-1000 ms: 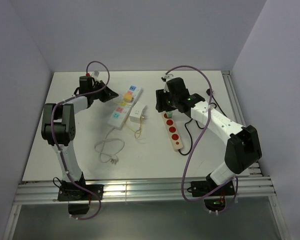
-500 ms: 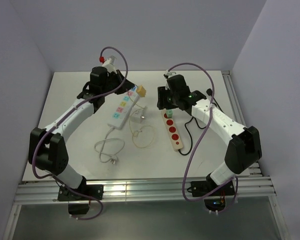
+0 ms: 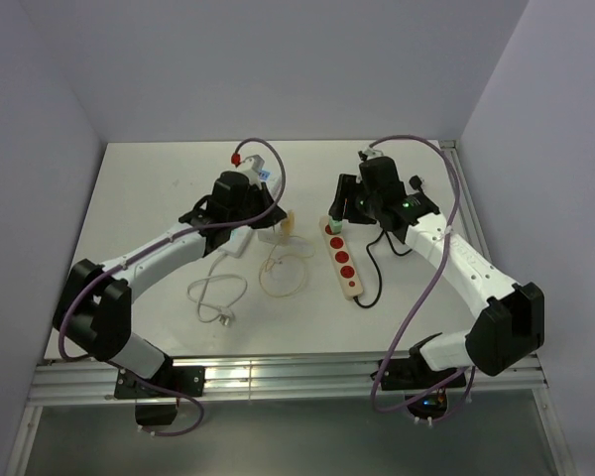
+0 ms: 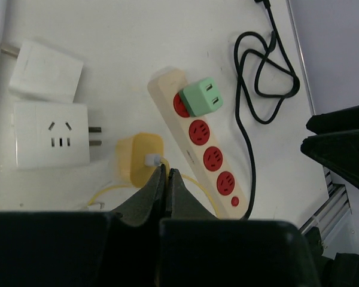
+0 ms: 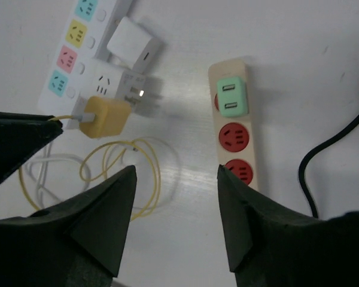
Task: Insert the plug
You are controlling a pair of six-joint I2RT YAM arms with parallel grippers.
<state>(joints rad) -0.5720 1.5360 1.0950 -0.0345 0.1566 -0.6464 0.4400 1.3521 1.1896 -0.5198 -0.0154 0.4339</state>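
Observation:
My left gripper is shut on the thin yellow cable right behind a yellow plug. It holds the plug well above the table, left of a beige power strip with red sockets. A green adapter sits in the strip's far socket. In the top view the plug hangs at my left gripper, beside the strip. My right gripper is open and empty, hovering between the plug and the strip. In the top view it is over the strip's far end.
A white power strip with coloured sockets lies far left, with two white adapters beside it. The yellow cable loops on the table. A white cord lies near left. A black cable coils right of the beige strip.
My left arm has swung from the far left across the white strip, carrying the yellow plug by its cable toward the beige strip. My right gripper has drawn back to the right.

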